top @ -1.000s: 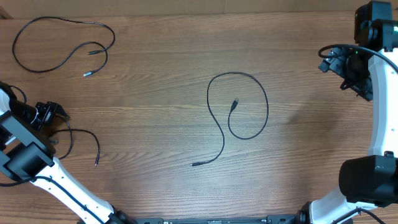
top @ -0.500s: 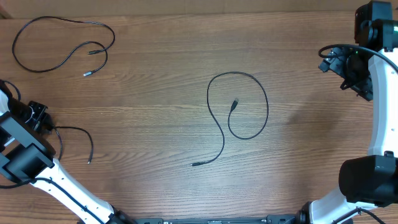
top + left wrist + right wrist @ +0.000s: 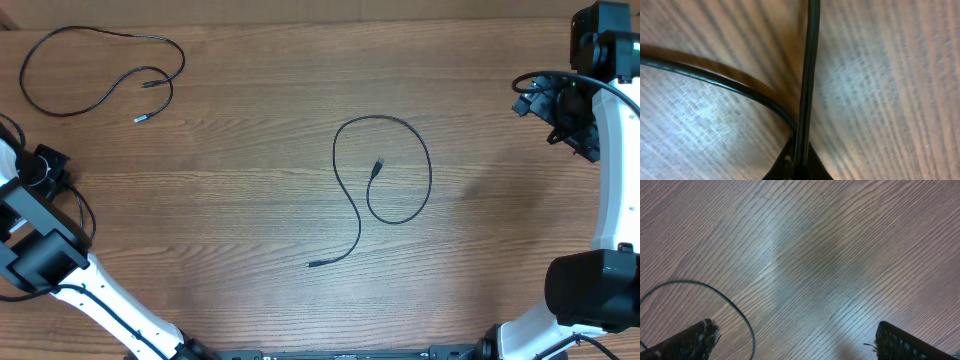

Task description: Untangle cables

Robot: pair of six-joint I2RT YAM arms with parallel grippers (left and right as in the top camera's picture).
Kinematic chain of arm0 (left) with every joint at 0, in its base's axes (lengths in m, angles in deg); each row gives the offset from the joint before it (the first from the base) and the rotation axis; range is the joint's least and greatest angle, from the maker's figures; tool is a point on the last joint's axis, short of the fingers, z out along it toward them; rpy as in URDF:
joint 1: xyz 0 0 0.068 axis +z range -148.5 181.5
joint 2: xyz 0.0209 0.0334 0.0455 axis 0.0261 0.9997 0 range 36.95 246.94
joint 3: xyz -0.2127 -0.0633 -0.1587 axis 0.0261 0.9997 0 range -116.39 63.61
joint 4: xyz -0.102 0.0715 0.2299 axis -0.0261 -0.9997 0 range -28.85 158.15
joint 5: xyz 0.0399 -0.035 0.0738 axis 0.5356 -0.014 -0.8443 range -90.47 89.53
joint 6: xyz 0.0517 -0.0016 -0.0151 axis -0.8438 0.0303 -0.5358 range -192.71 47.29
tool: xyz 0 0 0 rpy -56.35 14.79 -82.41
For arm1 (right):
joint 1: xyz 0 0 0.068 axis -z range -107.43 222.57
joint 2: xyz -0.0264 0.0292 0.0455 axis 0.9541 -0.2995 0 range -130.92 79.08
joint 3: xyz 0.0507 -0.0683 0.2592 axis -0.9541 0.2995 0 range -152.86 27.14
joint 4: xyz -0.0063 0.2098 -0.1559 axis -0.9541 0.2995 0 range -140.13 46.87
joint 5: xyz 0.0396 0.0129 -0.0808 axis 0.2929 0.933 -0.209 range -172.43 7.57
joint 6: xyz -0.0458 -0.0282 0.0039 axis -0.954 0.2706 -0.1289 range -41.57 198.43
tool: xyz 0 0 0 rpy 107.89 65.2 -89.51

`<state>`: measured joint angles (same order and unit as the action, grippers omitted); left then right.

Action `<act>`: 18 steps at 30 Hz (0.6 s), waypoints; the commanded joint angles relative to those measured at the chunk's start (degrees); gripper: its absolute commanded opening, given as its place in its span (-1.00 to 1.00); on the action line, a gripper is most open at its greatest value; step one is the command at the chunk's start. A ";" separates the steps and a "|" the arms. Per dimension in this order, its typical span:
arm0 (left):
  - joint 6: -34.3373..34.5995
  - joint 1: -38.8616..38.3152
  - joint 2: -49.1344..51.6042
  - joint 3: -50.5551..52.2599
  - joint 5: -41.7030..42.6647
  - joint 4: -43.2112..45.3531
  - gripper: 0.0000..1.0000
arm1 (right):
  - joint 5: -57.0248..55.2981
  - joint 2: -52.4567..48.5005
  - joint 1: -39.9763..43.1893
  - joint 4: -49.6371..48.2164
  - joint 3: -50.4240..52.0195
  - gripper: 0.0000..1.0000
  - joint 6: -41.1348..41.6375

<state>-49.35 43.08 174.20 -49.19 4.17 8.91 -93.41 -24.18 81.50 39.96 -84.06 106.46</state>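
My left gripper pinches one cable at its very tips; a quick tug may slip it loose. My right gripper hangs spread, empty.

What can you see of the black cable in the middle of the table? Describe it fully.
The cable is a thin, black, flexible cord lying flat on the wooden table. It curls in one open spiral without crossing itself: one small plug ends inside the loop, the other trails out toward the picture's lower left. Only the table touches it.
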 commanded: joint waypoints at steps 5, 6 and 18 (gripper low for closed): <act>-0.76 -3.04 2.23 -5.86 -0.55 0.04 -0.92 | -0.96 0.70 0.09 -0.02 -0.02 1.00 -0.22; 0.07 -3.34 2.23 -6.93 -0.48 -0.24 -0.91 | -0.96 0.70 0.09 -0.02 -0.02 1.00 -0.22; 11.34 -3.72 2.23 -10.47 8.26 -2.89 -0.92 | -0.96 0.70 0.09 -0.02 -0.02 1.00 -0.24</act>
<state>-41.22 39.04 176.10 -58.56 10.53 6.40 -93.41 -24.18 81.48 39.98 -84.06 106.46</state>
